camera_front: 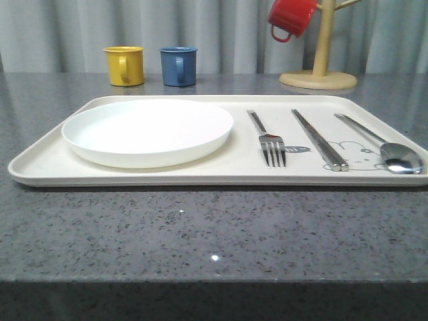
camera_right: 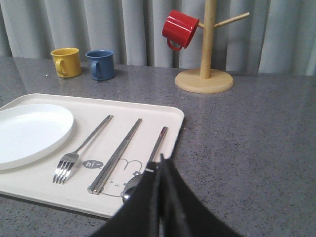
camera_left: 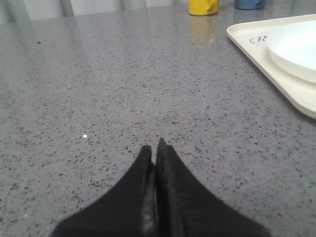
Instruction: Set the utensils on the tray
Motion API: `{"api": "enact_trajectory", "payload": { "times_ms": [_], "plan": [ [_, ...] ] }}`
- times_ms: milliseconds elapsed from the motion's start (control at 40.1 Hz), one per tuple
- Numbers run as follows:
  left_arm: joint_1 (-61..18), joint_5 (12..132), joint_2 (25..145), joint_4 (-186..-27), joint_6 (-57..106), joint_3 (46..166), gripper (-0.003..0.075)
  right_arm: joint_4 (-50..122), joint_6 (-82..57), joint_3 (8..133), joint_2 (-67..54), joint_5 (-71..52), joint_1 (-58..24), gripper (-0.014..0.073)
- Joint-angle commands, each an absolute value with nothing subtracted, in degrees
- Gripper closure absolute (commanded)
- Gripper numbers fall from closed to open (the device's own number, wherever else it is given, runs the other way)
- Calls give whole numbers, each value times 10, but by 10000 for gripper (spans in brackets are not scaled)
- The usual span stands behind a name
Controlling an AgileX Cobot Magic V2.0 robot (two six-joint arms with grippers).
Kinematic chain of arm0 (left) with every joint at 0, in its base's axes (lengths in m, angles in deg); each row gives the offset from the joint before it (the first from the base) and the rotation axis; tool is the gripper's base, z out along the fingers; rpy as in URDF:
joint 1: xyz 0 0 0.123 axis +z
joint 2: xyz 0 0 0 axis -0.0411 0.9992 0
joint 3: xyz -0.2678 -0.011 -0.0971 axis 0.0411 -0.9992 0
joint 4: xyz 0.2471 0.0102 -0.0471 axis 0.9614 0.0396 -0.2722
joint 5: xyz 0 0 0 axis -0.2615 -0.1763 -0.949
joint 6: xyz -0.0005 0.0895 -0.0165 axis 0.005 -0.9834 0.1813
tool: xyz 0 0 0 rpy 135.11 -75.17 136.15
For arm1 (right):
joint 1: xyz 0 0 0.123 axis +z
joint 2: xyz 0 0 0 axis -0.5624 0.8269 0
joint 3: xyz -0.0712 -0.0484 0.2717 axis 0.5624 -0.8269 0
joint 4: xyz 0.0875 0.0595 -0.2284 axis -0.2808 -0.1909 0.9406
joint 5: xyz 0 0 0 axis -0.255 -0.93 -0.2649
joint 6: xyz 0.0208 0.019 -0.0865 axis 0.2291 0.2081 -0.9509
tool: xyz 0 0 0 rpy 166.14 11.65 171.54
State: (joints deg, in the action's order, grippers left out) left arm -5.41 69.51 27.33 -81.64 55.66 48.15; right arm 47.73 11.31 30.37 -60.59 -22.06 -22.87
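Cream tray [camera_front: 47, 160] on the grey speckled table [camera_front: 200, 234], white plate [camera_front: 147, 130] on its left half. Fork [camera_front: 267, 137], chopsticks [camera_front: 319, 139] and spoon [camera_front: 384, 148] lie side by side on the tray's right half, apart from each other, spoon nearest the right rim. Left gripper [camera_left: 153, 148] closed, empty, above bare table beside the tray. Right gripper [camera_right: 161, 159] closed, empty, in front of the spoon end of the tray. Yellow mug [camera_front: 124, 65] and blue mug [camera_front: 178, 65] behind the tray, red mug [camera_front: 291, 16] on the wooden mug tree [camera_front: 319, 67]
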Motion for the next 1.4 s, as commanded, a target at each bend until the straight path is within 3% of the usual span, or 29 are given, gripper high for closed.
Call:
{"api": "enact_trajectory", "payload": {
  "times_ms": [0, 175, 1073, 1372],
  "plan": [
    [-54, 791, 260, -823, 560, 480, 738, 480, 108, 317, -599, -175, -229, 624],
    [-54, 838, 260, -824, 560, 481, 738, 480, 108, 317, -599, -175, -229, 624],
    [-54, 836, 260, -824, 560, 481, 738, 487, 108, 317, -599, -172, -229, 624],
    [-54, 836, 261, -824, 560, 481, 738, 458, 108, 178, -625, -48, -311, 624]
  ]
}}
